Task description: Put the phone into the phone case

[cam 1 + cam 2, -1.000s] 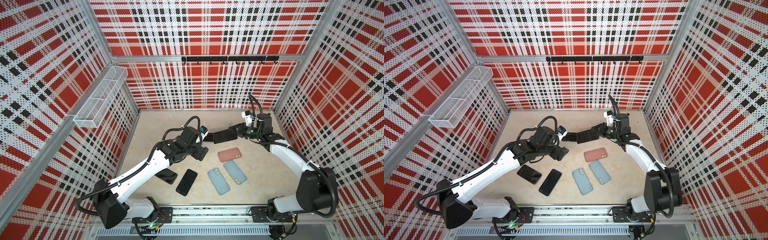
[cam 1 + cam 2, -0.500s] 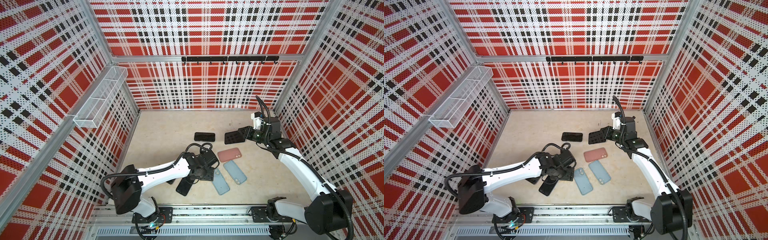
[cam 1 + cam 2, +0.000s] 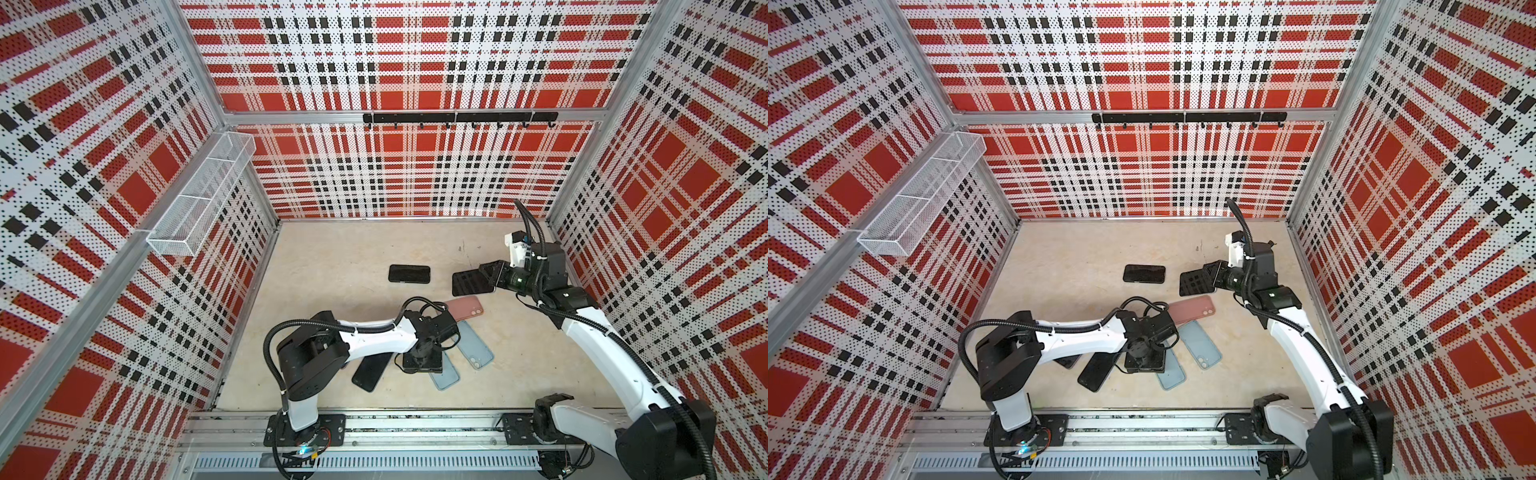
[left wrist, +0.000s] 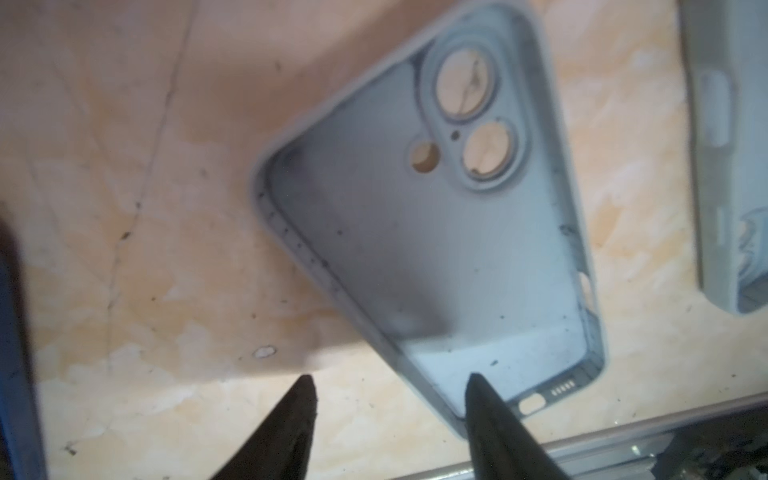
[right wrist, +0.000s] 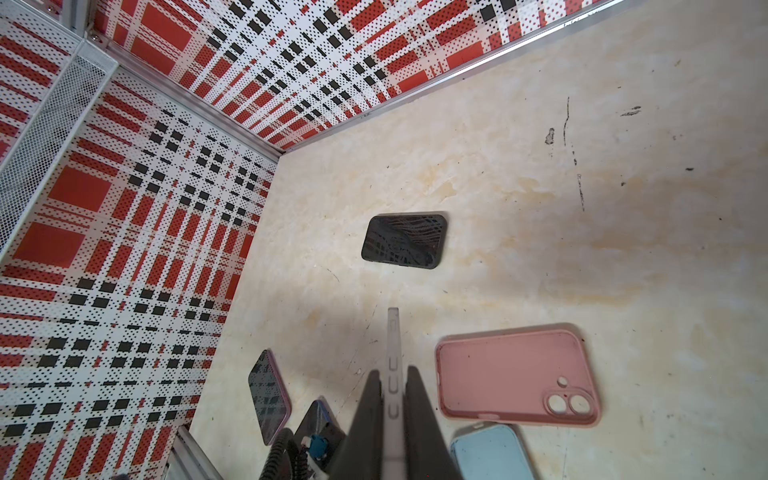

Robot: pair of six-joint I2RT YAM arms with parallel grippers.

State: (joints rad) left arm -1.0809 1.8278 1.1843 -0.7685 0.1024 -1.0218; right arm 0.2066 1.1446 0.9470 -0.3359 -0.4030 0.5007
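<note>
My right gripper (image 3: 489,275) (image 5: 392,372) is shut on a black phone (image 3: 471,283) (image 5: 392,332), held on edge above the table at the back right. The phone is seen edge-on in the right wrist view. My left gripper (image 3: 424,360) (image 4: 390,379) points down at the front middle over a light blue phone case (image 3: 446,376) (image 4: 436,232) that lies hollow side up. It is open. One fingertip (image 4: 473,380) is inside the case's end and the other is over bare table, with the case's side wall between them.
A black phone (image 3: 409,273) (image 5: 405,241) lies flat at mid table. A pink case (image 3: 467,307) (image 5: 515,374) and a second blue case (image 3: 476,351) lie beside the left wrist. Another dark phone (image 3: 370,372) lies under the left forearm. Plaid walls close in on three sides.
The left arm pulled back from mid table to the front and came down over the blue case, its jaws narrowing. The black phone at mid table now lies in full view. The right arm shifted right with its phone.
</note>
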